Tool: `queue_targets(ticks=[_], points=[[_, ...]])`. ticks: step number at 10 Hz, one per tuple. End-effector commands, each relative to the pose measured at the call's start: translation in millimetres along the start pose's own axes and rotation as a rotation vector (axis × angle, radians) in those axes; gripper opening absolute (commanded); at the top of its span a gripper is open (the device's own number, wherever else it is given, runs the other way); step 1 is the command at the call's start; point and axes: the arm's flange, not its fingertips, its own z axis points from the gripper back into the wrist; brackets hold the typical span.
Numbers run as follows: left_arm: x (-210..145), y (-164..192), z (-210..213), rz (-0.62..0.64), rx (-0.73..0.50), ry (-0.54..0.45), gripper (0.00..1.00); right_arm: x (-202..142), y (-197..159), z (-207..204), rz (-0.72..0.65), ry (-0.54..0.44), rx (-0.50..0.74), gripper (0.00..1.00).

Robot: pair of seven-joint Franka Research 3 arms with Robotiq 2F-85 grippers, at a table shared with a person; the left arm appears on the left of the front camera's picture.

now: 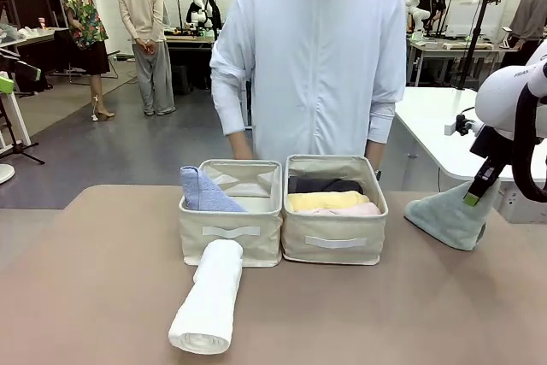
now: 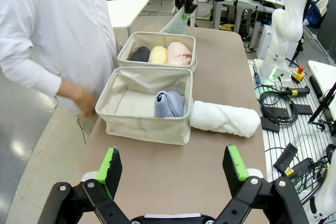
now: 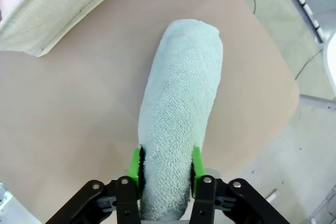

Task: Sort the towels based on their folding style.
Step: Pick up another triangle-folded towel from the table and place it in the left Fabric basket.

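A brown tabletop (image 1: 85, 297) stands in a busy lab, with a person (image 1: 316, 66) in a pale zipped jacket at its far side. Two beige fabric bins sit side by side at the middle, touching. The left bin (image 1: 231, 237) holds one light blue towel (image 1: 203, 191), folded and leaning against its left wall; the rest of its floor is bare. The right bin (image 1: 335, 245) holds three rolled towels laid in a row: the dark grey towel (image 1: 325, 185) nearest the person, the yellow towel (image 1: 326, 201) in the middle and the pink towel (image 1: 350, 209) nearest the robot. A rolled white towel (image 1: 208, 297) lies on the tabletop in front of the left bin, one end against its front wall. To the right of the right bin, the right jaws pinch the top of the teal-green towel (image 1: 444, 215), green pads pressed into its sides, its lower edge at the tabletop. The left jaws stand wide apart above the tabletop, with nothing between them.
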Motion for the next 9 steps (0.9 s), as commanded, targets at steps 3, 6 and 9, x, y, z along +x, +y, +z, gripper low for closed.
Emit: queue_targets(ticks=[3,6,9], points=[[1.2,0.2,2.6,-0.008,-0.002,-0.01,1.0,1.0,0.9,3.9,0.007,0.023,0.002,0.0],[1.2,0.2,2.6,-0.008,-0.002,-0.01,1.0,-21.7,52.2,70.1,0.128,0.056,-0.076,0.15],[1.2,0.2,2.6,-0.008,-0.002,-0.01,1.0,-41.3,120.5,166.5,0.248,-0.031,-0.193,0.15]])
